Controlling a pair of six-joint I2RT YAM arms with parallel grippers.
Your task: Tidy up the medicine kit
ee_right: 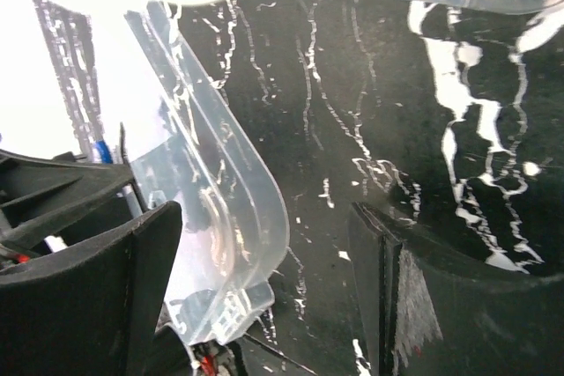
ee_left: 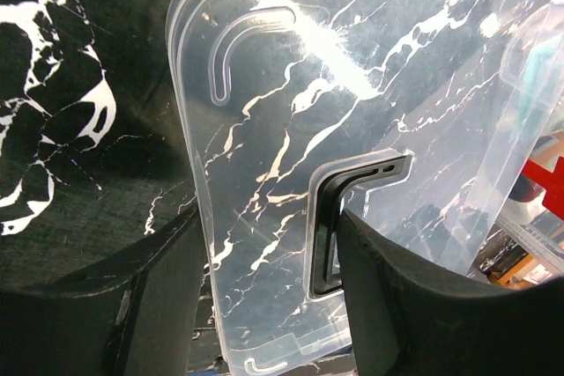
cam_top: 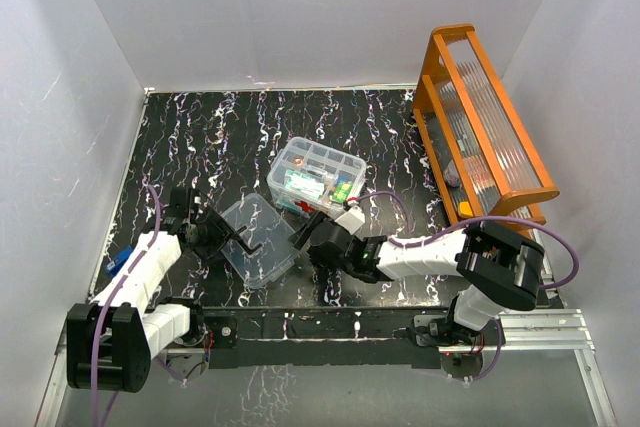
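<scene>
Evidently the left pincer [ee_left: 269,248] stood half open astride the black handle [ee_left: 326,231] of the clear lid [ee_left: 352,85], clamping it. The right pincer [ee_right: 264,253] gaped wide and empty, the lid's raised edge just inside one finger. The lid sat tilted on the desk [cam_top: 200,137], just left of the box [cam_top: 318,172]. The left arm was nearer the handle, and the lid's long axis slanted from the box back toward the arms.

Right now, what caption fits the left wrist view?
Left gripper closed on the clear lid, beside its black handle.
</scene>
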